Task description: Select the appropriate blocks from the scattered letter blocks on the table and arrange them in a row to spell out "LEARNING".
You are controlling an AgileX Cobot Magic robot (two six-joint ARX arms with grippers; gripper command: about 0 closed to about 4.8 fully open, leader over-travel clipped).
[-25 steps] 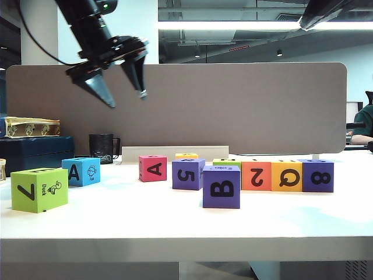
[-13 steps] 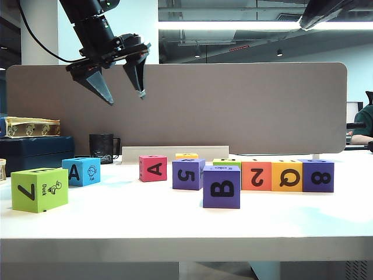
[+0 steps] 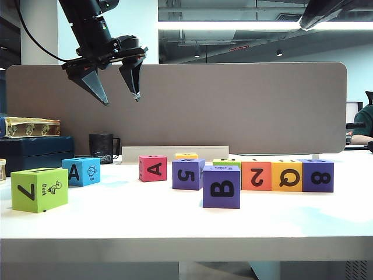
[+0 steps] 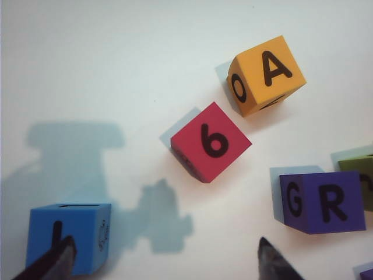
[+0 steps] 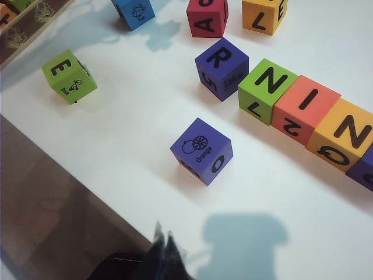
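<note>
Hanging high above the table (image 3: 175, 224), the left gripper (image 3: 115, 90) is spread wide and empty over the blocks (image 3: 189, 173); the right gripper (image 5: 165, 248) seems closed, tips together, near the front edge.

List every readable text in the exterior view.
"7", "Duck": lime green block
"A": blue block; small word blurred
"A": red block
"5": left purple block
"B": front purple block
"2": orange block
"Q": yellow block
"8": right purple block
Left gripper open above blocks; right gripper shut over table.
</note>
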